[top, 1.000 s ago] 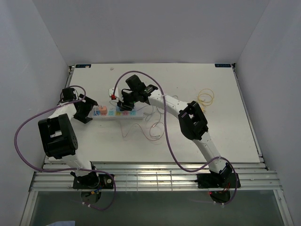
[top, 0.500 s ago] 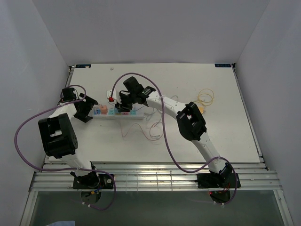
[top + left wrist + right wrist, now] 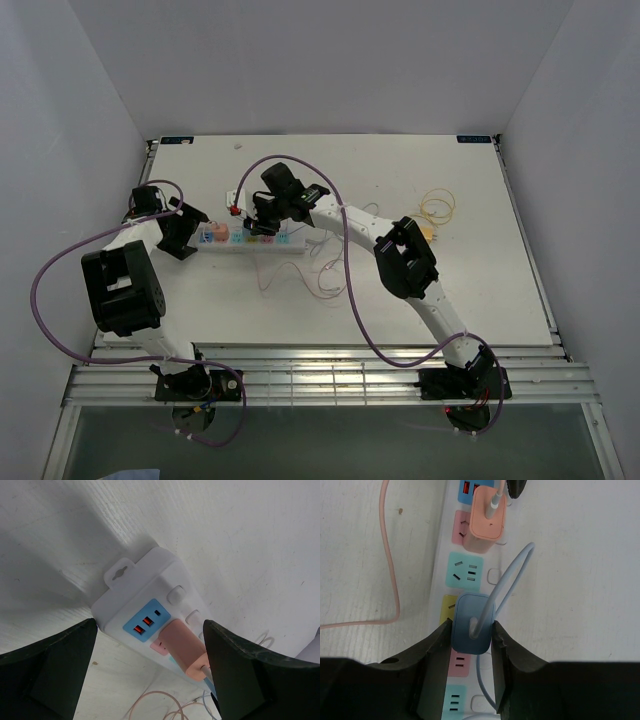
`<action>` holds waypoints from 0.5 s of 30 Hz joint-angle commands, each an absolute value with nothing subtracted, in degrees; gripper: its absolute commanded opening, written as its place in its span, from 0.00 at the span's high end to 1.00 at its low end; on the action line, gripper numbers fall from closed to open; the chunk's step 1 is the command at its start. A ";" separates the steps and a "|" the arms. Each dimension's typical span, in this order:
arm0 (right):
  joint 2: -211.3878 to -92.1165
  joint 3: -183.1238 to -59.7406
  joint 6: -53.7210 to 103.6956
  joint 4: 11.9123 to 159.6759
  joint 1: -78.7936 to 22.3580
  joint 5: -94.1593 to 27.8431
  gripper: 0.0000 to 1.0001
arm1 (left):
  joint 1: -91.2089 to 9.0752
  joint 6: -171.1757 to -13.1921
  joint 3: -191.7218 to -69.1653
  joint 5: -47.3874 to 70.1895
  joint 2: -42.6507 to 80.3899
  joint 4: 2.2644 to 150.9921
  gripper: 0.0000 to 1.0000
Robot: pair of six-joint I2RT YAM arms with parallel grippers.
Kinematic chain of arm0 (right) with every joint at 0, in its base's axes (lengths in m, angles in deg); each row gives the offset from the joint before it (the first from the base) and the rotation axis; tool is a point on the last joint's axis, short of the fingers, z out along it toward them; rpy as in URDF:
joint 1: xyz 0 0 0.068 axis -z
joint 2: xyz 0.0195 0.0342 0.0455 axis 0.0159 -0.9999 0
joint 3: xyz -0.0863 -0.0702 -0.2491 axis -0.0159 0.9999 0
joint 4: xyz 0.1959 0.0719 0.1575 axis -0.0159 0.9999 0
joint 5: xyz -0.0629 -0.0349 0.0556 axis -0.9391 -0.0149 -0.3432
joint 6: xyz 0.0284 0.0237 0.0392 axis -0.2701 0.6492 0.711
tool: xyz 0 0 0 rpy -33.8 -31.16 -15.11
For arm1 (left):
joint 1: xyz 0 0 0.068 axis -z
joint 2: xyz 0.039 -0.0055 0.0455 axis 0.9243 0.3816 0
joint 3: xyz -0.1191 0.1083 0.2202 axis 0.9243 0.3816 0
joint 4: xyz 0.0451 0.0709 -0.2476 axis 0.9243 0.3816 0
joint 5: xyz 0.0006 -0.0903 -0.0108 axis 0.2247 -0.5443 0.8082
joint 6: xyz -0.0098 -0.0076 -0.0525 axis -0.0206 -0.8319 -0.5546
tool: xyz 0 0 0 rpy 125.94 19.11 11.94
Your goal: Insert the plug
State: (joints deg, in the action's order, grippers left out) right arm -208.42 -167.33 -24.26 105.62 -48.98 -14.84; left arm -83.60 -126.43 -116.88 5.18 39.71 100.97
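Note:
A white power strip [image 3: 250,241] with coloured sockets lies left of the table's middle. My right gripper [image 3: 472,630] is shut on a blue plug [image 3: 472,620] and holds it over the yellow socket [image 3: 447,606], plug body upright with its blue cable [image 3: 515,575] looping up. I cannot tell how deep it sits. An orange plug [image 3: 489,515] sits in the pink socket. My left gripper [image 3: 150,625] is open, its fingers [image 3: 50,670] either side of the strip's end with the blue USB panel [image 3: 146,621]. In the top view it [image 3: 190,232] is at the strip's left end.
A pink cable [image 3: 390,555] runs along the strip's left side. Loose thin cables [image 3: 320,270] lie in front of the strip. A yellow coil [image 3: 437,208] lies at the right. The small red-and-white thing [image 3: 237,208] just behind the strip is part of my right wrist.
My right gripper has moved a little to the left along the strip with the blue plug. The left arm has not moved.

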 commanded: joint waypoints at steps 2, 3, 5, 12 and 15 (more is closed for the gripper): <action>-208.84 -169.99 -24.89 105.85 -49.19 -14.79 0.92 | -83.56 -125.60 -116.99 4.02 39.18 100.18 0.02; -208.75 -169.90 -24.98 106.72 -49.19 -14.78 0.92 | -83.56 -125.60 -116.99 4.02 39.18 100.26 0.02; -208.14 -169.64 -25.33 107.34 -49.19 -14.96 0.92 | -83.56 -125.52 -116.99 4.02 39.18 100.26 0.02; -206.02 -166.74 -25.69 108.05 -49.19 -15.22 0.92 | -83.65 -125.34 -117.16 4.37 38.91 100.53 0.02; -206.02 -166.74 -25.60 108.14 -49.19 -15.93 0.92 | -83.56 -125.34 -117.16 4.54 38.83 100.70 0.03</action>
State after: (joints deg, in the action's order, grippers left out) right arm -208.40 -167.40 -24.94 106.13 -49.00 -15.04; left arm -83.60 -126.03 -116.88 5.12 39.71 100.99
